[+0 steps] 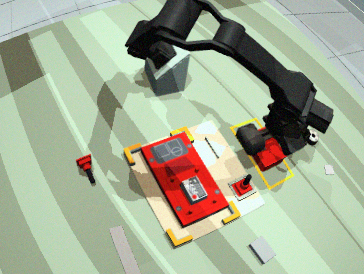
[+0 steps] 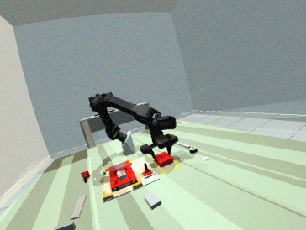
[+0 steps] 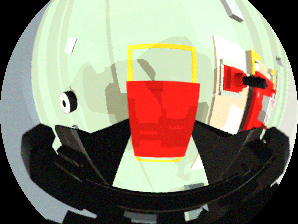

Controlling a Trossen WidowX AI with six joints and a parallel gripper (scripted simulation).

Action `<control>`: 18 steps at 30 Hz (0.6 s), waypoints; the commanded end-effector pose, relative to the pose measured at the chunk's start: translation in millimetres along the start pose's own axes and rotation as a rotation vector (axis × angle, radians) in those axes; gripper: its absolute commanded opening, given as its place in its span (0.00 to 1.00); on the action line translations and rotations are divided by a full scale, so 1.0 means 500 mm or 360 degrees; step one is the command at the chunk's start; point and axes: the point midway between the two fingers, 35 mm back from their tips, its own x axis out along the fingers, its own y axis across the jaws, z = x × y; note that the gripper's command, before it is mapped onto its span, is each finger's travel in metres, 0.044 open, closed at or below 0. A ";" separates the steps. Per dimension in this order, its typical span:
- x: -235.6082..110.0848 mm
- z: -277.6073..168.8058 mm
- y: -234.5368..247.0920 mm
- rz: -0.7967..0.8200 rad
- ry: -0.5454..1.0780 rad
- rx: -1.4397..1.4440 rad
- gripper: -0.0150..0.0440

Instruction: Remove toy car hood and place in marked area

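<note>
The red hood point(image 1: 270, 156) point(image 2: 163, 159) point(image 3: 162, 110) is off the car, low at the table inside the yellow outline of the marked area point(image 1: 282, 182) point(image 2: 173, 169) point(image 3: 161, 45). Whether its underside rests fully on the table is hard to tell. My gripper point(image 1: 271, 146) point(image 2: 162, 155) point(image 3: 161, 122) is shut on the hood, with one finger against each side of it. The fingers and wrist partly cover the hood in the top view. The red toy car point(image 1: 205, 172) point(image 2: 115, 180) lies on its board with its engine bay uncovered.
A small red base with a black stick point(image 1: 242, 187) point(image 2: 146, 171) point(image 3: 231, 79) stands between the car and the marked area. A black and white round piece point(image 1: 312, 136) point(image 2: 192, 149) point(image 3: 68, 101) lies beyond the outline. A grey block point(image 1: 262, 249) point(image 2: 152, 200) lies in front.
</note>
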 end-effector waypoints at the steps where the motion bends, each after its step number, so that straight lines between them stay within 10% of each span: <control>1: -0.001 0.000 0.000 0.0000 0.0000 0.0000 0.92; 18: -0.143 -0.001 0.004 -0.0015 -0.0003 -0.0001 1.00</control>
